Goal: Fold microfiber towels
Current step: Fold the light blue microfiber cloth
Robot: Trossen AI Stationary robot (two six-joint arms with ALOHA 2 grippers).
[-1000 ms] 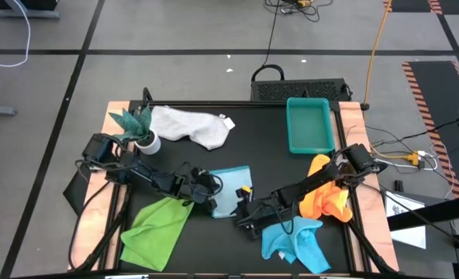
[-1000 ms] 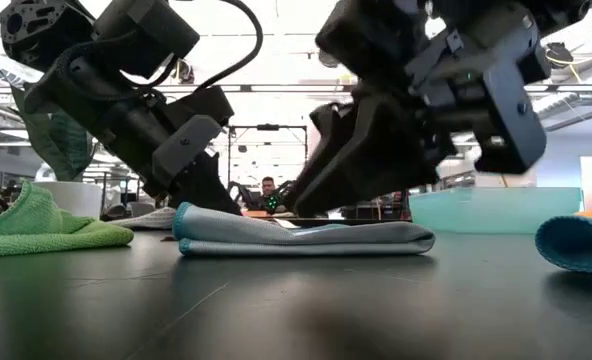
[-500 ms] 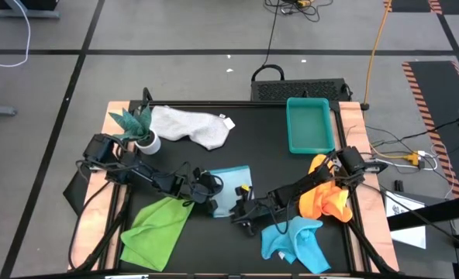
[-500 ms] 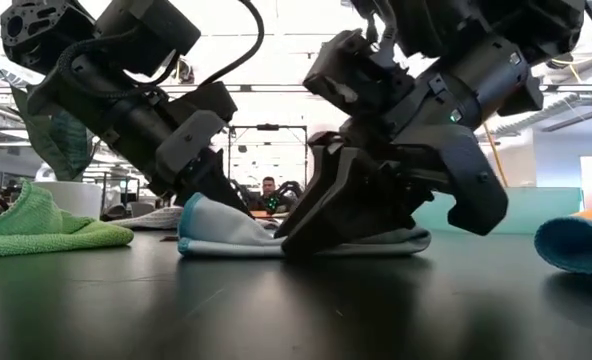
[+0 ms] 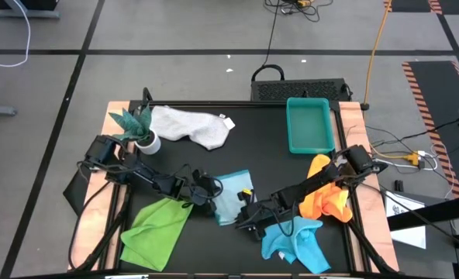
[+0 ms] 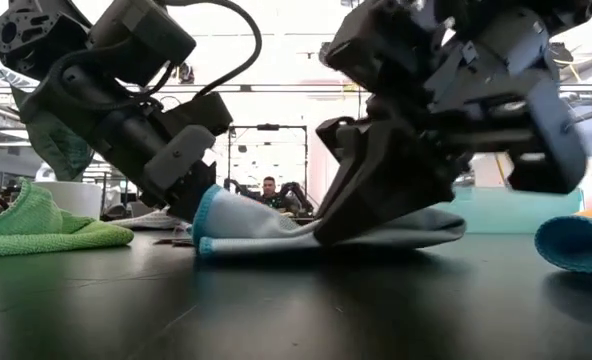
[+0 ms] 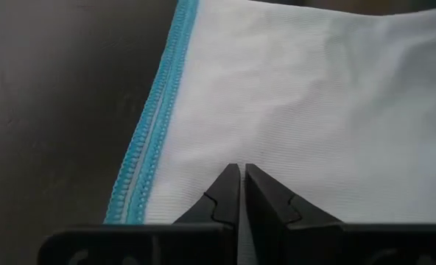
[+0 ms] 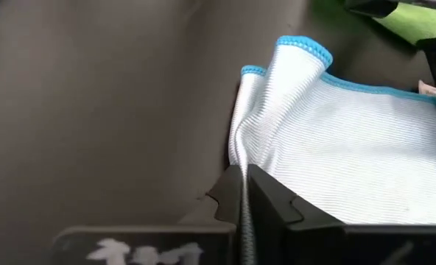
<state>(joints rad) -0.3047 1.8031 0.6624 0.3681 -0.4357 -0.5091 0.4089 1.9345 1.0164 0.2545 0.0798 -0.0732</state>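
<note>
The pale blue towel (image 5: 236, 195) lies folded at the table's middle, and both grippers are shut on it. My left gripper (image 5: 210, 194) is at its left edge, my right gripper (image 5: 243, 218) at its near edge. The lime green towel (image 5: 156, 229) lies near left and the turquoise towel (image 5: 295, 242) near right. The orange towel (image 5: 326, 198) lies crumpled at the right and the white-grey towel (image 5: 191, 125) at the far left. My left gripper pinches the pale blue towel between its two fingers, a little inside the stitched blue edge (image 7: 155, 147). It slants down from the table's left. That end (image 6: 208, 210) is raised off the table. My right gripper pinches the towel's bunched near edge (image 8: 241, 151) between its two fingers, several layers together. It slants down from the table's right. The cloth at the fingers (image 6: 321, 232) is lifted a little; the towel's right end (image 6: 426, 232) lies on the table.
A teal tray (image 5: 308, 124) stands at the far right. A small plant in a white pot (image 5: 140, 132) stands at the far left beside the white-grey towel. A person shows in the room beyond the table (image 6: 267, 190).
My right gripper has come down on the pale blue towel's near edge and shut on it, then risen slightly with the cloth. The towel's left and near parts have lifted off the table while its right end has stayed down. My left gripper has kept its hold.
</note>
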